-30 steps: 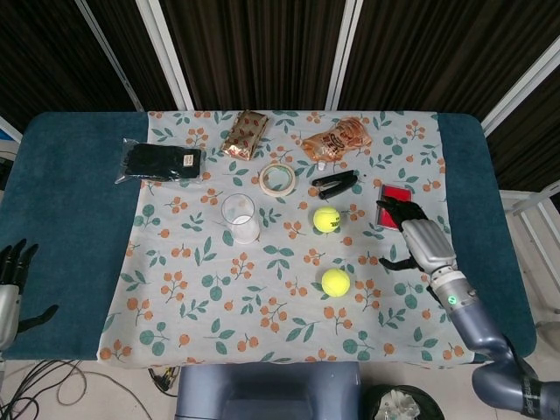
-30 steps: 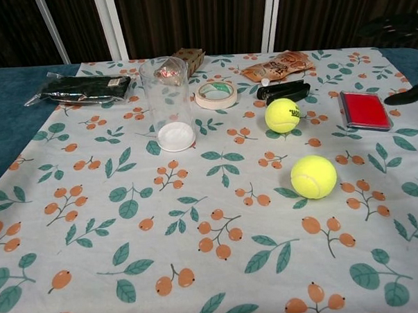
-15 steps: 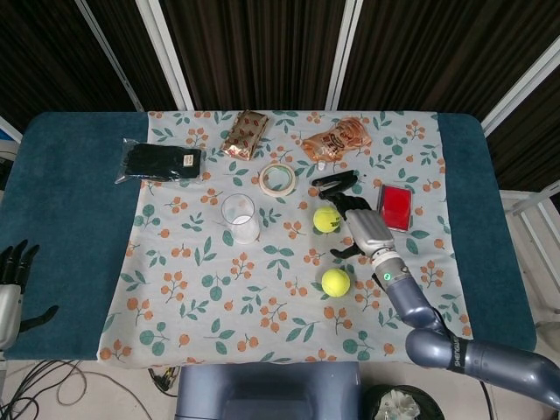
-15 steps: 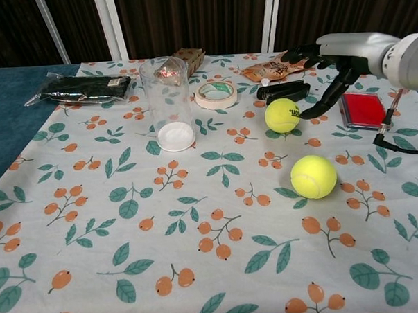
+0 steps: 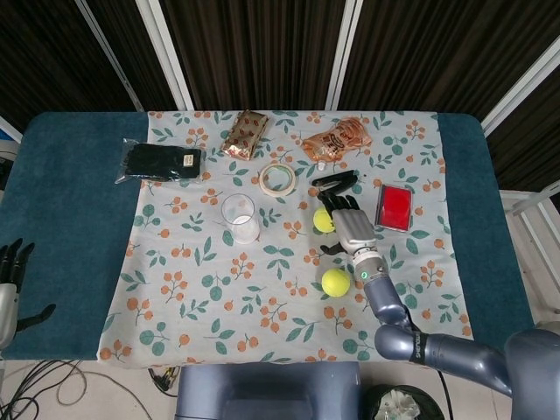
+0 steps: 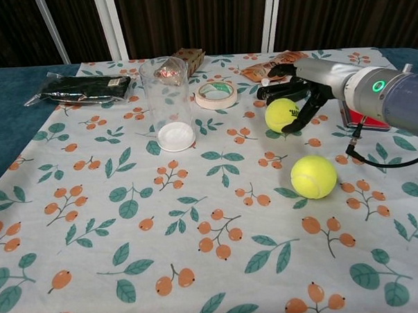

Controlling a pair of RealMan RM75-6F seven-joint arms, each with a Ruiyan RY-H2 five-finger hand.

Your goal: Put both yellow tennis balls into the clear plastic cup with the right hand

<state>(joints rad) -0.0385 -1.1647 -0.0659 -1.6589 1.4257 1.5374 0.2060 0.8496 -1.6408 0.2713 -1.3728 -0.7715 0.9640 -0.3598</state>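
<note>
The clear plastic cup (image 5: 239, 219) (image 6: 168, 103) stands upright left of centre on the floral cloth. One yellow tennis ball (image 5: 322, 220) (image 6: 280, 115) lies to its right. My right hand (image 5: 346, 225) (image 6: 304, 90) is right against this ball, fingers spread over its top and far side, thumb curving down along its near side. The ball still sits on the cloth. The second tennis ball (image 5: 335, 282) (image 6: 313, 177) lies nearer the front edge, apart from the hand. My left hand (image 5: 10, 278) hangs off the table's left edge, fingers apart, holding nothing.
Just behind the right hand lies a black stapler (image 5: 335, 183) (image 6: 273, 92), with a tape roll (image 5: 277, 178) (image 6: 215, 94) to its left. A red box (image 5: 395, 206) sits right of the hand. A black pouch (image 5: 162, 162) and two snack packets (image 5: 245, 133) (image 5: 337, 138) line the back.
My right hand has swept left from the table's right side, past the red box, and has come down onto the far tennis ball. Balls, cup and left hand have not moved.
</note>
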